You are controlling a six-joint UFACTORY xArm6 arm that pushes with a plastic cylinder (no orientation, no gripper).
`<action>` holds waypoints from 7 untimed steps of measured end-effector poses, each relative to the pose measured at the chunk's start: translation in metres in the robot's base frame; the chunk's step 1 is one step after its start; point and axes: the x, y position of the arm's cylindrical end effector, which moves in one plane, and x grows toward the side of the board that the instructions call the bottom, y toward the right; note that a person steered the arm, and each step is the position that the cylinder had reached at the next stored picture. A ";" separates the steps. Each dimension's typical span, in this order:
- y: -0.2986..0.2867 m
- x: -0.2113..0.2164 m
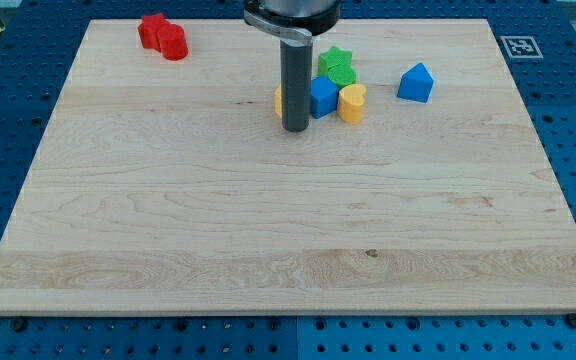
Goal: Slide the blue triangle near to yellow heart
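My tip (295, 129) rests beside a blue block (322, 97), with the yellow heart (352, 103) between it and the blue triangle (416, 83) on the counter (268, 240); no jaws in view.

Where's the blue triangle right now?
The blue triangle sits alone in the camera view's upper right, to the right of the yellow heart, with bare board between them.
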 end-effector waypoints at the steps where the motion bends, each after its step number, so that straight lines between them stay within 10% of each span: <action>1: 0.041 0.001; 4: 0.185 0.019; 7: 0.196 -0.059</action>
